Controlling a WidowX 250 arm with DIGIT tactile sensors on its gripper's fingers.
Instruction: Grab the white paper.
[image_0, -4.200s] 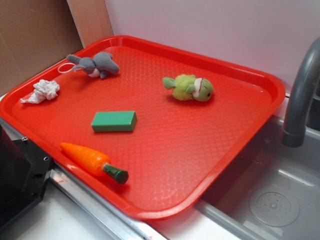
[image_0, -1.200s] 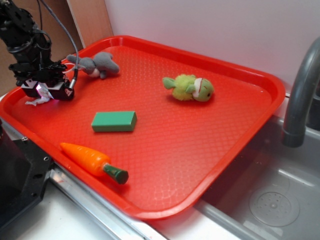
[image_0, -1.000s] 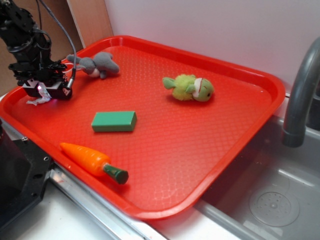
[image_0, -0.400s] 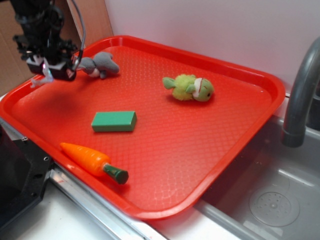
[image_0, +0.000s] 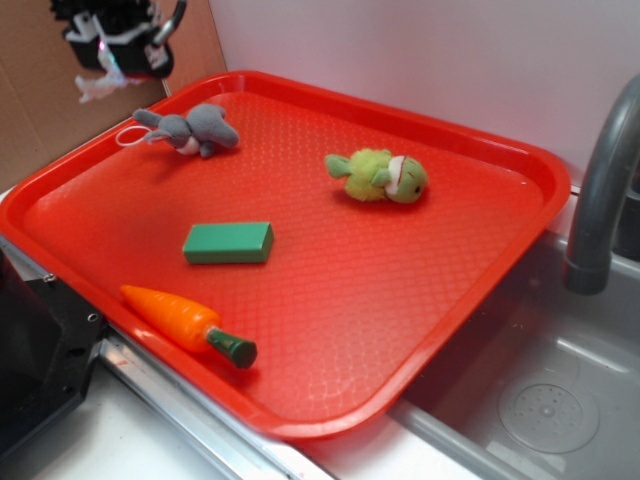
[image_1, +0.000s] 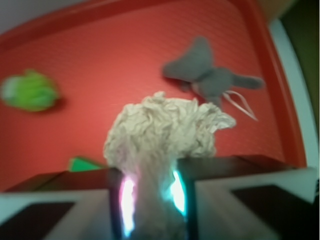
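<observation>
Exterior view: the black WidowX gripper (image_0: 112, 45) sits at the top left corner of the frame, above the far left rim of the red plastic tray (image_0: 470, 280), with its body partly cut off by the frame edge. It is clenched on the small crumpled wad of white tissue-like paper (image_0: 100, 80), which hangs clear of the tray surface. A thin twisted tail droops below and to the left of the jaws. Judged from this, the wad's long axis runs roughly downward from the jaws, tail lowest.

On the tray lie a grey plush toy with a white loop (image_0: 190, 128), near the gripper's corner; a green and yellow plush toy (image_0: 380, 177); a green rectangular block (image_0: 228, 242); and an orange plastic carrot with a green top (image_0: 185, 322). None touches the paper. A grey faucet (image_0: 600, 190) stands at the right over a sink.

Wrist view: the gripper (image_1: 150, 192) pinches a narrow neck of the paper (image_1: 160, 132) between its lit pads. The bulk of the wad flares out beyond the fingertips, above the tray.

Assessment: the paper appears very light, soft and compressible, not slippery, and liable to tear or slide out if only a thin strand is held. The pinch on the gathered neck looks adequate; the dense centre of the wad would be the securer hold.
</observation>
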